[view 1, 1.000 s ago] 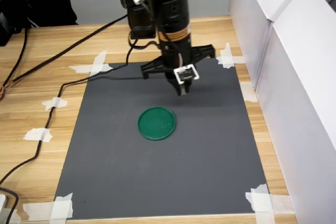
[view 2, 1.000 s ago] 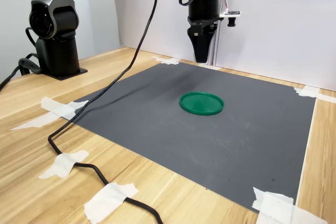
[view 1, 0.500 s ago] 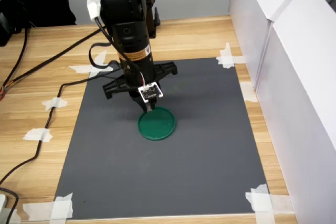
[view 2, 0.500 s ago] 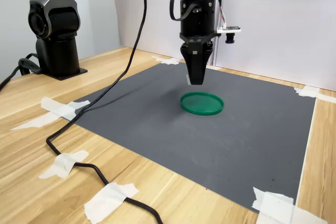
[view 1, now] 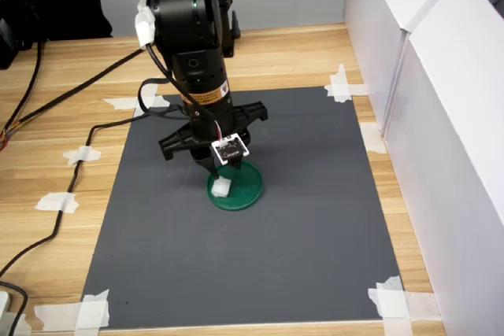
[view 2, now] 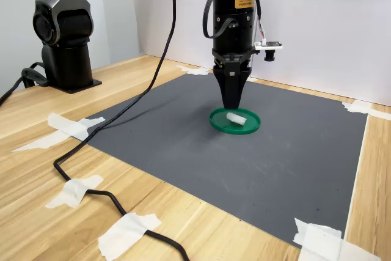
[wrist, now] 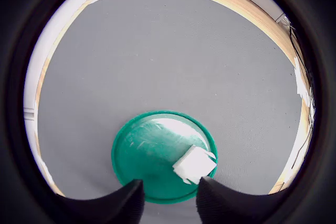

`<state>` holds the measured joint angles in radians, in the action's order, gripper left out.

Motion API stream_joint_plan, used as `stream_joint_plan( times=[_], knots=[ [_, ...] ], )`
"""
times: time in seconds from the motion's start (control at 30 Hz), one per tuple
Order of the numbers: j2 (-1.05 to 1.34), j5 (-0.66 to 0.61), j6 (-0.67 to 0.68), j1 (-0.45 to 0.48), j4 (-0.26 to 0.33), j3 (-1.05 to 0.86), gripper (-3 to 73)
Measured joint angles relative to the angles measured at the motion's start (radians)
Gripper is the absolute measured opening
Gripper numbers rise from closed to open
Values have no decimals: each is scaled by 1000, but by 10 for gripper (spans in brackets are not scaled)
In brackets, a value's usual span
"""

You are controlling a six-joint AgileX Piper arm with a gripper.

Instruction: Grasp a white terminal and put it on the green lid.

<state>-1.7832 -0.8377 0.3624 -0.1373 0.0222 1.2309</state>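
Nearest in the second exterior view: tape patches [view 2: 125, 235] and a black cable [view 2: 91, 187] on the wooden table [view 2: 36, 212], then the dark grey mat [view 2: 201, 169].

On the mat, the green lid [view 2: 244, 128], now carrying the white terminal [view 2: 236, 118]. A little earlier: nothing on the disc, the fingers hovering close above. Earlier still: arm farther off beyond the lid, toward the mat's far edge. Since then: swung over the lid, terminal let go. In the wrist view, white terminal [wrist: 194, 164] lying flat inside the rim of the green lid [wrist: 142, 156], toward one edge, seemingly wholly on the disc. In the first exterior view, same block [view 1: 221, 186] on the side of the lid [view 1: 246, 191] toward the first exterior view's left. Judged from this: placing step done, only a retreat left.

Gripper [view 2: 232, 104] pointing straight down just above the lid, tips near the terminal. Fingers [wrist: 126, 203] spread apart in the wrist view, nothing between them, the terminal just ahead of one tip; contact impossible to rule out. Wrist camera bracket [view 1: 230, 148] jutting forward; arm column upright above.

Farther back: black arm base [view 2: 64, 35] on the table at the second exterior view's left, white wall panels behind.
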Motion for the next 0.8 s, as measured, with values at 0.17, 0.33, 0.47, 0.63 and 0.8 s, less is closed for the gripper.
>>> stream_joint_plan(
  times=[0.17, 0.33, 0.47, 0.63, 0.8],
  knots=[
    [23, 1, -10, 0, -3, 0, 554],
    [121, 21, -17, 3, -3, -1, 542],
    [230, 57, -60, 35, 0, -20, 422],
    [435, 151, -182, 144, -6, -100, 124],
    [671, 250, -362, 187, -44, -239, -3]
  ],
)
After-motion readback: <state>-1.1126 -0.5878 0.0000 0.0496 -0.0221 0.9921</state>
